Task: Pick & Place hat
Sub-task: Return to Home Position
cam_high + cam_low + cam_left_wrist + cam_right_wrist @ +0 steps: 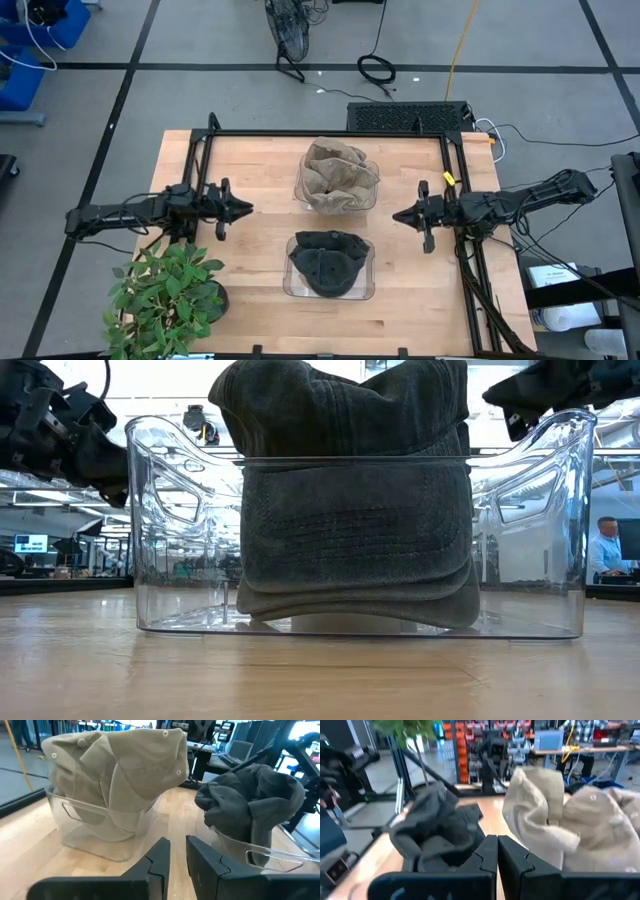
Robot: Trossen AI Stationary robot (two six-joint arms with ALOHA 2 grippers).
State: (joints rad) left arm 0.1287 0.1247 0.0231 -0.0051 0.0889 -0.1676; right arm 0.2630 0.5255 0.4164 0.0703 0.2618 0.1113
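A dark grey hat (329, 262) sits crumpled in the near clear bin (292, 287), rising above its rim; it fills the low view as the dark grey hat (352, 510). A beige hat (338, 172) lies bunched in the far clear bin (300, 192). My left gripper (248, 209) hovers left of both bins, with only a narrow slit between its fingers (178, 851). My right gripper (397, 214) hovers to their right, shut (497, 845). Both point toward the bins and touch nothing.
A potted plant (165, 292) stands at the table's near left corner, close to my left arm. A black frame (330, 134) runs along the far edge and both sides of the table. Bare wood lies between each gripper and the bins.
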